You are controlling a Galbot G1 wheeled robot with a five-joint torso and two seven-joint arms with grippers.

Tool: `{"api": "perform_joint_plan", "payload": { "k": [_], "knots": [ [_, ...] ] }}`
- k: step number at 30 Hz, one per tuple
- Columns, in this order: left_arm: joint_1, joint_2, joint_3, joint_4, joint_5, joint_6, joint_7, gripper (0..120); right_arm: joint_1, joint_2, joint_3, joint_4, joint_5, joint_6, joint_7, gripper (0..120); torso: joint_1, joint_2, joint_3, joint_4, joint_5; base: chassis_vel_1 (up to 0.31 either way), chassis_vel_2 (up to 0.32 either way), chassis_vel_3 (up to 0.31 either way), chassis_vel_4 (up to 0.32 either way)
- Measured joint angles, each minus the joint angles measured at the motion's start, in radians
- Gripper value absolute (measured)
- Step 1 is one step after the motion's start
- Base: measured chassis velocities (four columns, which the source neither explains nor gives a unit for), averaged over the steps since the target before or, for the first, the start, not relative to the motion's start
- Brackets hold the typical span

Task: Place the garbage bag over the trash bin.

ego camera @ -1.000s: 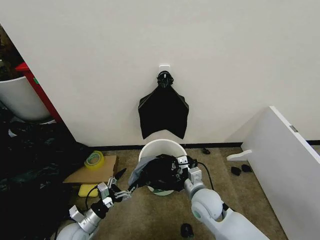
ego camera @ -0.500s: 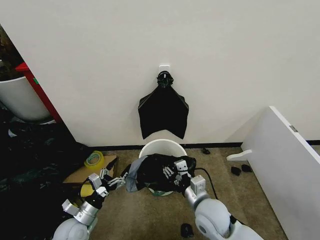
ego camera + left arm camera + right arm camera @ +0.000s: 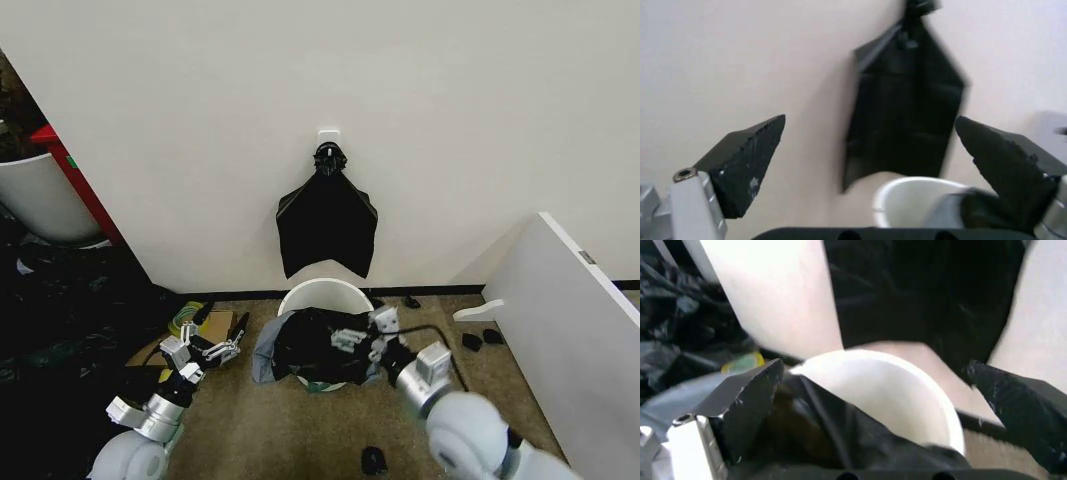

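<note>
Over on the left, the left gripper (image 3: 222, 347) hangs above the floor beside a cardboard piece (image 3: 190, 345), jaws spread wide and empty, well apart from the bin. In the middle, the garbage bag (image 3: 305, 345) lies draped over the near side of the trash bin (image 3: 322, 293), whose far rim shows bare against the wall. On the right, the right gripper (image 3: 352, 337) sits at the bag, jaws apart, bag plastic lying between them over the rim.

Bunch of black bags (image 3: 327, 222) hangs on the wall (image 3: 200, 130).
</note>
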Motion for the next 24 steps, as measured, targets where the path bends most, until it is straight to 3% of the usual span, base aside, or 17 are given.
{"api": "perform_joint_plan", "payload": {
  "k": [3,6,9,11,16,24],
  "knots": [
    [-0.005,0.000,0.016,-0.039,0.051,0.060,-0.132,100,0.062,-0.047,0.032,-0.064,0.097,-0.055,-0.055,100,0.000,0.000,0.000,-0.0016,0.0001,0.000,0.000,0.000,0.000],
    [0.004,-0.008,0.018,-0.072,0.101,0.121,-0.247,100,0.143,-0.067,0.013,-0.136,0.143,-0.083,-0.094,100,0.000,0.000,0.000,-0.0004,0.0002,0.000,0.000,0.000,0.000],
    [0.023,-0.014,0.013,-0.096,0.117,0.152,-0.304,100,0.231,-0.063,-0.025,-0.218,0.188,-0.108,-0.118,100,0.000,0.000,0.000,-0.0005,0.0000,0.000,0.000,0.000,0.000],
    [0.068,-0.026,0.005,-0.124,0.141,0.177,-0.362,100,0.362,-0.028,-0.085,-0.343,0.223,-0.139,-0.151,100,0.000,0.000,0.000,-0.0003,0.0003,0.000,0.000,0.000,0.000],
    [0.148,-0.063,-0.003,-0.167,0.161,0.181,-0.352,100,0.531,-0.012,-0.212,-0.516,0.207,-0.177,-0.291,100,0.000,0.000,0.000,-0.0001,-0.0003,0.000,0.000,0.000,0.000],
    [0.168,-0.125,0.011,-0.169,0.197,0.171,-0.318,100,0.628,0.063,-0.296,-0.701,0.105,-0.219,-0.425,100,0.000,0.000,0.000,-0.0007,0.0002,0.000,0.000,0.000,0.000]
  ]
}}
